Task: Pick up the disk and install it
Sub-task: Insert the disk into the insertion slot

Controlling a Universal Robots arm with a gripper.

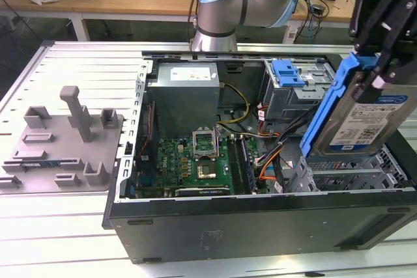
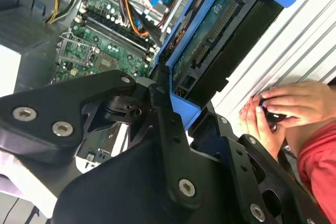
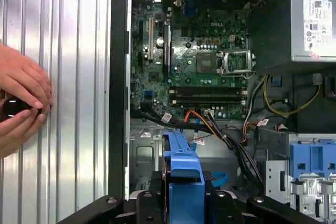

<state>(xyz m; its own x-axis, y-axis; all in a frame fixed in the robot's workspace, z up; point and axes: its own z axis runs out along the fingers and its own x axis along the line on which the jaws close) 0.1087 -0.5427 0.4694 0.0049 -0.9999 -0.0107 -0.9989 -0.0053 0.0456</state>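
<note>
One disk (image 1: 365, 122), one computer case (image 1: 247, 222), one motherboard (image 1: 189, 157), one power supply (image 1: 186, 96), one grey tray (image 1: 58, 151), two hands (image 3: 23, 80).

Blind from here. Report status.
Gripper jaws shut on disk. Disk tilted above open case. Cables in case near it; person's hands beside case.

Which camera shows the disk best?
The exterior view: the disk hangs tilted in the gripper over the open computer, label and blue bracket plain. The second wrist view shows its circuit-board side; the first wrist view shows its blue bracket end.
</note>
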